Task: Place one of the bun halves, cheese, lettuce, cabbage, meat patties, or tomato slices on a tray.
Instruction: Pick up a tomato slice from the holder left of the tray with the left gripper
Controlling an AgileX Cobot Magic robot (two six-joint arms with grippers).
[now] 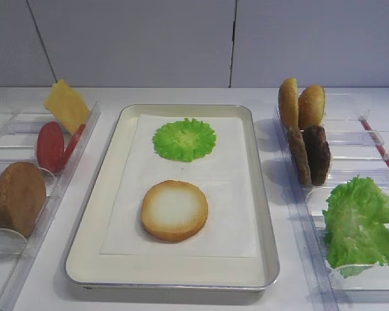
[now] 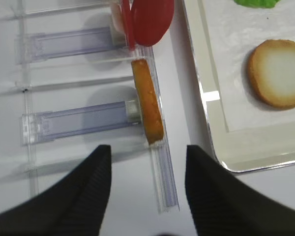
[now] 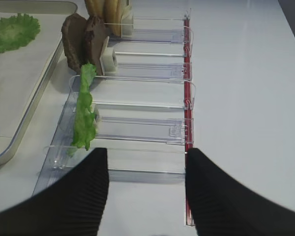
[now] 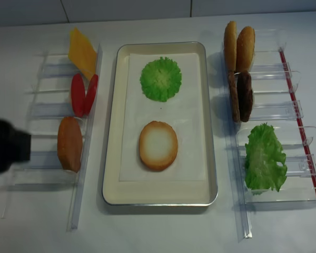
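Taking the tray (image 1: 259, 214) as landmark, from left to right.

Far left of the tray: left gripper (image 2: 147, 182) high over the left rack (image 4: 79, 200), dark fingers (image 2: 83, 196) spread wide, nothing between them; seen from above only as a dark blur at the rack's outer edge.

Left of the tray, in the rack, all on edge: one bun half (image 4: 69, 143) at the near end, just ahead of the spread fingers in the left wrist view; two tomato slices (image 4: 78, 95) leaning together in the next slot back; cheese (image 4: 82, 51) tilted at the far end.

On the tray's white liner (image 4: 189, 132): round green cabbage leaf (image 4: 161, 79) flat in the far half; a second bun half (image 4: 158, 145), pale face up, flat in the near half. Apart from each other, neither touching the rim.

Right of the tray, in the right rack (image 4: 242, 211): two more bun halves (image 4: 238, 47) upright at the far end; two meat patties (image 4: 240, 96) upright in the next slot; lettuce (image 4: 264, 158) leaning in the near slots.

Far right, near end of that rack: right gripper (image 3: 146, 182), fingers (image 3: 88, 191) wide apart and empty, just short of the lettuce.
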